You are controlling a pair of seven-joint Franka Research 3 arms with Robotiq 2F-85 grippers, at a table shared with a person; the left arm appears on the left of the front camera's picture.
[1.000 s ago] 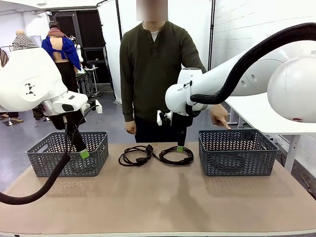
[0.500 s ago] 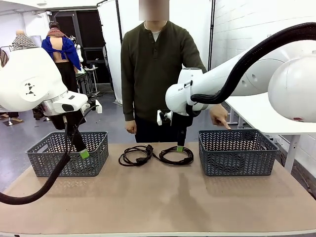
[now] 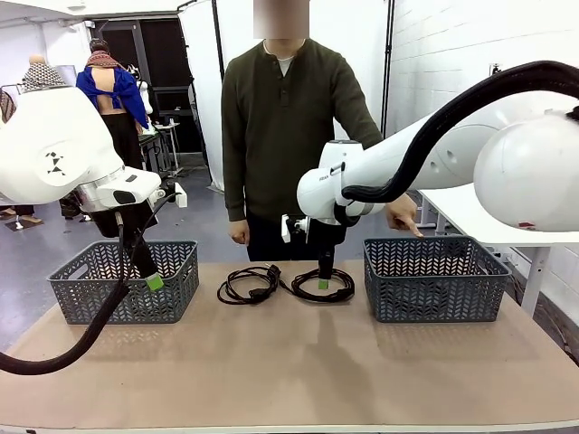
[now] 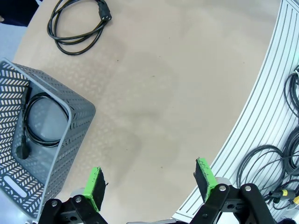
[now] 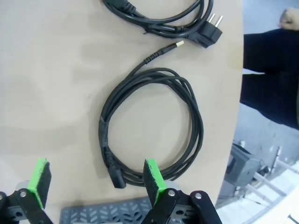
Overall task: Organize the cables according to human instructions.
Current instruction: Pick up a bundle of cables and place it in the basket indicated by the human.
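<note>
Right tool (image 5: 96,162), fingers spread, above coiled cable (image 5: 198,122); neighbouring cable (image 5: 204,33) cut off.

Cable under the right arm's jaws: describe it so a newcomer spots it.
On the table, two coiled black power cords lie between the left basket and the right basket. It is the cord nearer the right basket, beneath the right arm's open jaws. Its neighbour ends in a two-pin plug; this one is a neat round loop.

Black power cables (image 3: 240,300), coiled, plugs at the ends.
Two loops are laid flat, side by side, just apart on the worktop (image 3: 298,362); a third coil (image 4: 24,116) is seen lying inside the grey basket (image 4: 70,154).
</note>
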